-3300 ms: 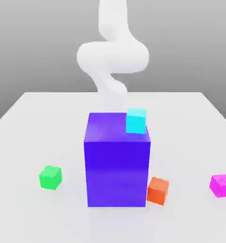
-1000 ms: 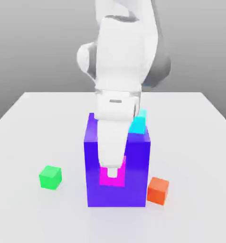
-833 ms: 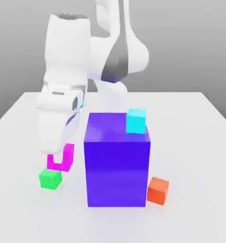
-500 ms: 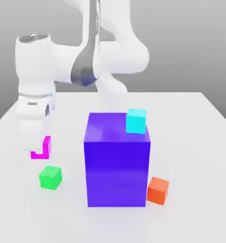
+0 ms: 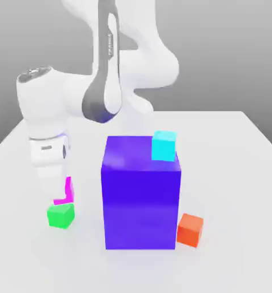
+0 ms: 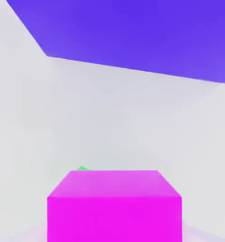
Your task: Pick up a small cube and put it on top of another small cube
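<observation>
One white robot hand is clamped on the small bright magenta cube, sitting square with faces level, no long axis, just above the small bright green cube on the white surface, beside the big purple-blue block.

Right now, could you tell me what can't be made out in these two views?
- Gripper fingers, exterior view: hidden between the white hand and the magenta cube.
- Whether the magenta cube touches the green cube, exterior view: the seam is unclear.
- Green cube, hand view: just a sliver shows; the magenta cube covers the rest.
- Big purple-blue block, hand view: cut off by the frame's edge.
</observation>
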You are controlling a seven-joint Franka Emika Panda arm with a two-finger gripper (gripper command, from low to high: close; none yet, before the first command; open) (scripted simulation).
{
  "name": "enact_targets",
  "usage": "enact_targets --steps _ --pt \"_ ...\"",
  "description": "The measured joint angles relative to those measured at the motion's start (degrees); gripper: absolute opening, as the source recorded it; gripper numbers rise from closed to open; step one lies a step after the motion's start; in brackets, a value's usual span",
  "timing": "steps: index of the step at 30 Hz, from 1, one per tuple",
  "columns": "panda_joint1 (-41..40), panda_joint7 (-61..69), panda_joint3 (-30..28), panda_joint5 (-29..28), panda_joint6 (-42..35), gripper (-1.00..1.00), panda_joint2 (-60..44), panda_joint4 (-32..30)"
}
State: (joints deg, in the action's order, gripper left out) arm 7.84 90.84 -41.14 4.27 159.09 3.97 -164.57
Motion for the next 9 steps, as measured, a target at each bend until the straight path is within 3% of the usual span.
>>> enact_targets --steps 9 --pt "1.29 7.67 1.34 11.01 7.58 -1.00 -7.44 -0.43"
